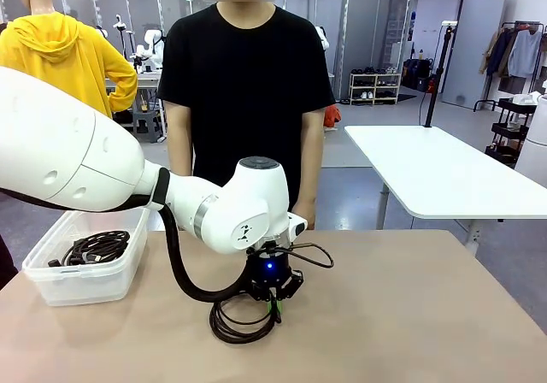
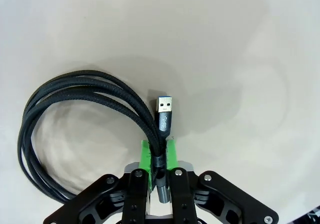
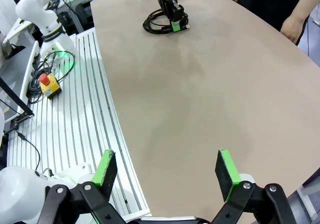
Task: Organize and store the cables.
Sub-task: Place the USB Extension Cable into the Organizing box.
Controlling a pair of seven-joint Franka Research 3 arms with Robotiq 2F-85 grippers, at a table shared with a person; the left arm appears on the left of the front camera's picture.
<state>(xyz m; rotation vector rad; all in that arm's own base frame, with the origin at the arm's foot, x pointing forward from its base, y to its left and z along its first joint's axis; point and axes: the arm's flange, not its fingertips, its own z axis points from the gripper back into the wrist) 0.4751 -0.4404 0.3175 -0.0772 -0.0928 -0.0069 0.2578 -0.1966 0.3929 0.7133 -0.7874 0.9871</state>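
Green pads of the left gripper (image 2: 158,156) pinch a coiled black cable (image 2: 75,119) on the tan table (image 1: 410,315), its USB plug (image 2: 165,115) just beyond the jaws. Right gripper (image 3: 165,171) hovers, jaws spread wide. Farther cables (image 1: 94,248) fill a clear bin (image 1: 85,282).

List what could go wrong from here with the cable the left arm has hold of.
1. The left tool pinches the coiled cable only at a few strands beside the USB plug; the loose loops could unwind when lifted.
2. The dangling coil may snag on the rim of the plastic bin, which already holds other cables.
3. The pads press near the plug, which may strain that end.
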